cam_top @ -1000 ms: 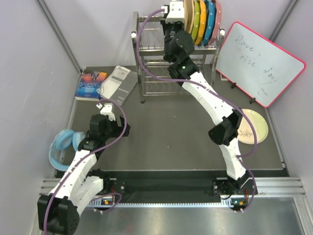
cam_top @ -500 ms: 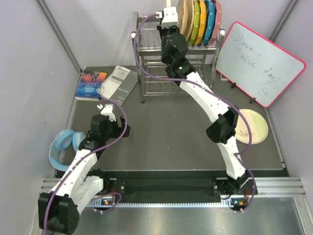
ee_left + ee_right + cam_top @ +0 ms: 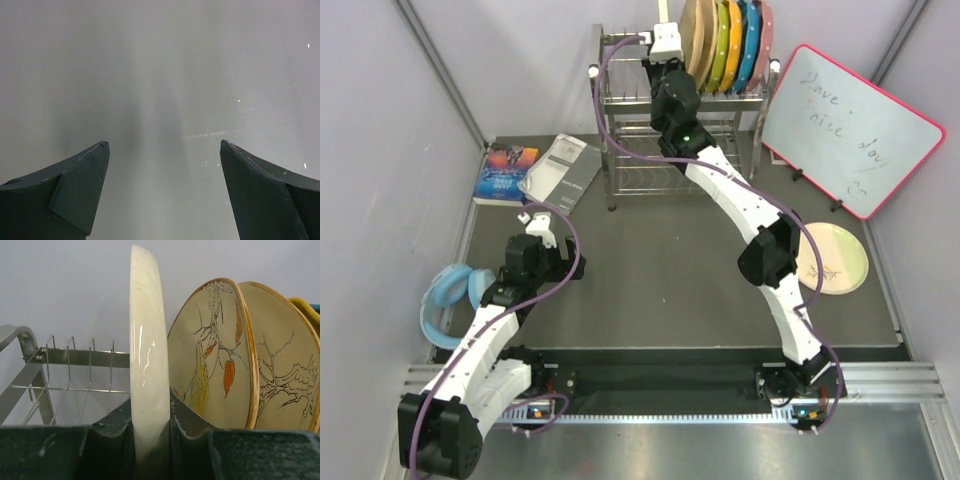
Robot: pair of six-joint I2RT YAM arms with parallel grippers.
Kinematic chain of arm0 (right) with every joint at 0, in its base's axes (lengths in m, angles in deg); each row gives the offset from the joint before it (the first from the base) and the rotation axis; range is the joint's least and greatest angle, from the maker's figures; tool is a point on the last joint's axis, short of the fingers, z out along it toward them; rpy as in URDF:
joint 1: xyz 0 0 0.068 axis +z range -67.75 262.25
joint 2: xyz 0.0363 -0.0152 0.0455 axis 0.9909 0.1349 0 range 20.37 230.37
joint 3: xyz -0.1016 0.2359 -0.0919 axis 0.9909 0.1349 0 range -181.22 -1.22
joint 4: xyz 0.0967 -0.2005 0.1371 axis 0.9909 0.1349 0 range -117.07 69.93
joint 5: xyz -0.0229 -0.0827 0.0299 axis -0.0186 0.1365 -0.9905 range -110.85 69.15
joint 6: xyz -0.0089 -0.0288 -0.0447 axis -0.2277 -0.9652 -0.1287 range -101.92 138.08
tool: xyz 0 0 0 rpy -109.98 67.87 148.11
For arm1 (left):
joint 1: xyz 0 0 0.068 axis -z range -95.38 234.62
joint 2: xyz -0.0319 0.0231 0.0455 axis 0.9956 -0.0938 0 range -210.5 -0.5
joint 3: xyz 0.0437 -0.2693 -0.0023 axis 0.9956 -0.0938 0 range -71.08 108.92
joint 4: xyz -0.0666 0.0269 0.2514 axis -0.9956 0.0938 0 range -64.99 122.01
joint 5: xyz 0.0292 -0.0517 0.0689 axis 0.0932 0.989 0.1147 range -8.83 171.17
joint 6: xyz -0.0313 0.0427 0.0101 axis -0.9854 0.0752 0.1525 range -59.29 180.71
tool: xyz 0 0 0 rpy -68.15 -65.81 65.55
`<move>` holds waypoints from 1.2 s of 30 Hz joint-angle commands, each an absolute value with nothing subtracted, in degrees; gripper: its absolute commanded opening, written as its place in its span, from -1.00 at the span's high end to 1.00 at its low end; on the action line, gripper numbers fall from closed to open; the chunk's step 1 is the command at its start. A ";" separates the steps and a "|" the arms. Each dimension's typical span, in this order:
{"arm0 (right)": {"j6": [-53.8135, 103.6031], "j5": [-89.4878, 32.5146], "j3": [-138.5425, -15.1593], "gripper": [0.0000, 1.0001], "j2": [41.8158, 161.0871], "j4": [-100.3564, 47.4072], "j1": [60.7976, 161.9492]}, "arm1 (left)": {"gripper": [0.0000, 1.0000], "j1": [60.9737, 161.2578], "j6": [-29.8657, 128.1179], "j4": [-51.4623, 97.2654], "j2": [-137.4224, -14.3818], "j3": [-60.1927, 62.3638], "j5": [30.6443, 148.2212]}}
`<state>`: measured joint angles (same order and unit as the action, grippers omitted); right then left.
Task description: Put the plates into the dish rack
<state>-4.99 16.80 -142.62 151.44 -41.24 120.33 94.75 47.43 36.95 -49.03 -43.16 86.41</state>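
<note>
Hovering over the desk (image 3: 650, 260) at near left, the left gripper (image 3: 162, 150) gaped wide. A branch-painted plate (image 3: 840, 258) lay flat at right. Far back, the right gripper (image 3: 150, 442) clamped a pale plate (image 3: 147, 355) upright at the dish rack (image 3: 75, 357), left of two orange-rimmed plates (image 3: 215, 355).

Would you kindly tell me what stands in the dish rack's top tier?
On edge in the dish rack: two leaf-painted plates, then four dotted coloured plates. The right claw grips a pale plate beside them; its fingers hide whether it sits in a slot.
</note>
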 commanded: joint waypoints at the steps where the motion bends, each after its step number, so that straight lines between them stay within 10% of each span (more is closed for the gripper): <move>1: -4.68 15.63 -145.88 0.68 151.06 -49.04 119.25 | -0.92 94.64 48.14 34.23 -48.75 -43.05 86.09; 9: -10.21 15.54 -138.26 -0.17 145.19 -57.91 120.30 | -0.92 94.64 48.31 34.50 -48.92 -42.17 86.01; 26: -19.62 15.45 -107.15 -0.31 112.69 -61.36 129.70 | -0.95 94.64 53.14 35.38 -42.16 -35.50 96.78; 36: -12.34 10.90 -88.42 -0.99 86.84 -18.81 115.42 | -0.86 104.35 47.87 44.64 -63.56 -14.77 117.91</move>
<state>-16.86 14.29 -94.47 94.76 -41.55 123.65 97.24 49.20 36.78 -52.79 -23.93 109.66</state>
